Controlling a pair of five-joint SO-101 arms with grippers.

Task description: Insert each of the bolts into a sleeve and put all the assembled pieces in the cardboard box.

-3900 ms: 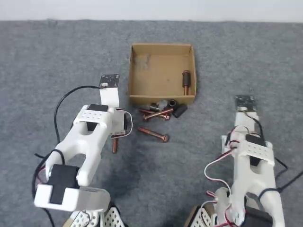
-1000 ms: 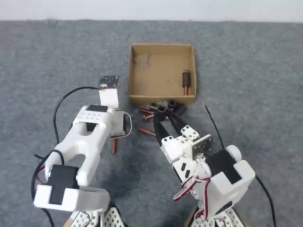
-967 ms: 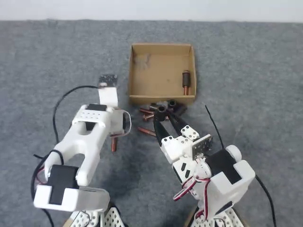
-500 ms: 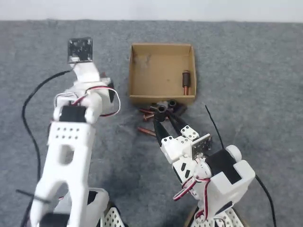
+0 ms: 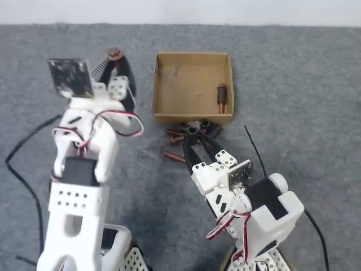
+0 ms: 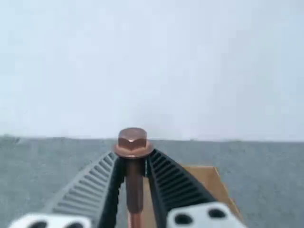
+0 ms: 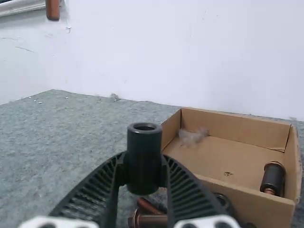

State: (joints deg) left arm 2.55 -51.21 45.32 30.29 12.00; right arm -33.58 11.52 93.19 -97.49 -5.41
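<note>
right arm (image 5: 254, 209) is nearest, low over the grey counter (image 5: 304, 113). right jaws clamped on a black sleeve (image 7: 144, 156), one jaw on each side of its barrel. sleeve is upright, open bore up, off the counter, and in the high view it sits over the pile just short of the box front wall. one loose bolt (image 5: 174, 156) lies flat on the counter beside the right jaws, partly hidden by them. next out is the pile (image 5: 176, 134): a few copper bolts lying crosswise, with a spare sleeve (image 5: 206, 122) touching or nearly touching the front wall; exact count is hard to tell behind the jaws. then the box (image 5: 186, 90), open top, square to the arms. it holds one assembled piece (image 5: 221, 99), a bolt through a dark sleeve, lying flat along the wall on the right arm's side. right wrist view shows that piece (image 7: 273, 178) in the box's near right corner with the copper end poking out of the sleeve. left arm (image 5: 84, 158) is stretched up and out, beside the box on the left side. left jaws clamped on a bolt (image 6: 133, 142) by the shank, hex head up and clear above the jaw tips, shank vertical between them, held off the counter. in the high view the bolt head (image 5: 114, 53) sits level with the box's far edge, apart from it. white wall (image 6: 152, 61) behind everything.
</note>
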